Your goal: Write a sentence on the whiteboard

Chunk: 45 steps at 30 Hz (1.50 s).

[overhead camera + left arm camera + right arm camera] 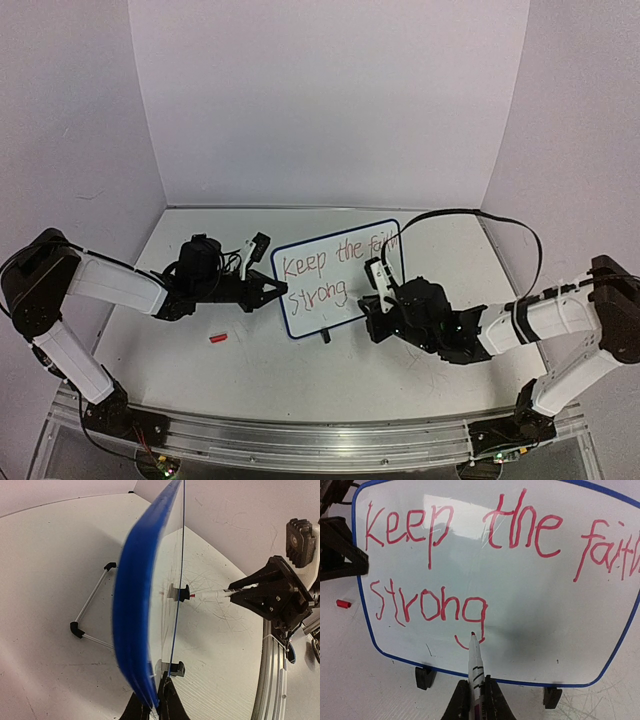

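**A:** We're looking at a white desk [250, 370], its surface scuffed with grey scratches, boxed in by plain pale walls [330, 100] behind and on both sides of the whiteboard [320, 315]. An aluminium rail [320, 440] runs along the near edge, in front of the whiteboard.

**B:** And the whiteboard stands near the middle of the desk. It is propped upright on two black clip feet [425, 676], its face turned toward the right arm.

**A:** Read me the sentence [305, 265].

**B:** Red letters in two lines: "Keep the faith" on top, "strong" below at the whiteboard's left. From overhead, the right arm covers the end of "faith".

**A:** Left end effector [272, 290]?

**B:** It's at the whiteboard's left edge, fingers [170, 700] pressed together on the blue rim. The wrist view has the rim running straight up from between them. It's pinching the whiteboard.

**A:** And the right end effector [473, 692]?

**B:** It's just in front of the whiteboard's face, low and near the bottom rim, between the two feet. It's clamped on a white marker [475, 660] that points up at the whiteboard.

**A:** Where's the tip?

**B:** Right at the tail of the "g" in "strong", just off the surface. The left wrist view shows a gap between the red tip and the face.

**A:** Anything else on the desk?

**B:** A small red piece [218, 339] lies flat, left of the whiteboard and a little nearer the rail. It's apart from both arms.
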Motion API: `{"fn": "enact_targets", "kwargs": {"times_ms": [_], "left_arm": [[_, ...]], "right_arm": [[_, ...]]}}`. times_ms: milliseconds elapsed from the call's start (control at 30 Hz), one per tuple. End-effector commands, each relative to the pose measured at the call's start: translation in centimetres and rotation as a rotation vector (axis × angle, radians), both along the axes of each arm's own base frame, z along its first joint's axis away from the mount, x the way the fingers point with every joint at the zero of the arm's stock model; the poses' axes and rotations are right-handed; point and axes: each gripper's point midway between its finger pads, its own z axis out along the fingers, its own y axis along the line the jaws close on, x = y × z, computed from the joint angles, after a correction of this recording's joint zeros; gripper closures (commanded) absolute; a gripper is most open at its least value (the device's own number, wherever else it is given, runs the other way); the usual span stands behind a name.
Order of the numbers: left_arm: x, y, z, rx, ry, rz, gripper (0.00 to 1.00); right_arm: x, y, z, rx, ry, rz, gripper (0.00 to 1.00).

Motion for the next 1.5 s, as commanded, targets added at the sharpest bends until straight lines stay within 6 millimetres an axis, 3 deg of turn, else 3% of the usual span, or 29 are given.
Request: {"fn": "enact_targets", "kwargs": {"times_ms": [0, 767, 1033, 1100, 1200, 1300, 1467], "left_arm": [[2.3, 2.6, -2.6, 0.138, -0.024, 0.137, 1.00], [1.9, 2.6, -2.7, 0.141, -0.027, 0.119, 1.00], [1.8, 2.7, -2.7, 0.142, -0.031, 0.119, 1.00], [1.9, 2.7, -2.7, 0.143, -0.028, 0.124, 1.00], [2.2, 2.8, -3.0, 0.149, -0.018, 0.146, 1.00], [2.4, 2.9, -3.5, 0.159, -0.010, 0.154, 0.92], [2.8, 3.4, -2.7, 0.159, -0.037, 0.186, 0.77]], "right_arm": [[1.6, -1.1, 1.1, 0.026, -0.025, -0.080, 1.00], [2.7, -0.9, -0.7, -0.028, -0.005, -0.126, 1.00], [2.9, -1.1, -0.4, -0.032, -0.011, -0.144, 1.00], [2.7, -1.0, 0.1, -0.016, -0.013, -0.126, 1.00], [1.4, -1.2, 2.8, 0.064, -0.030, -0.076, 1.00], [0.1, -3.1, 7.0, 0.155, -0.089, -0.070, 1.00], [0.0, -6.7, 8.8, 0.117, -0.156, -0.155, 1.00]]}}
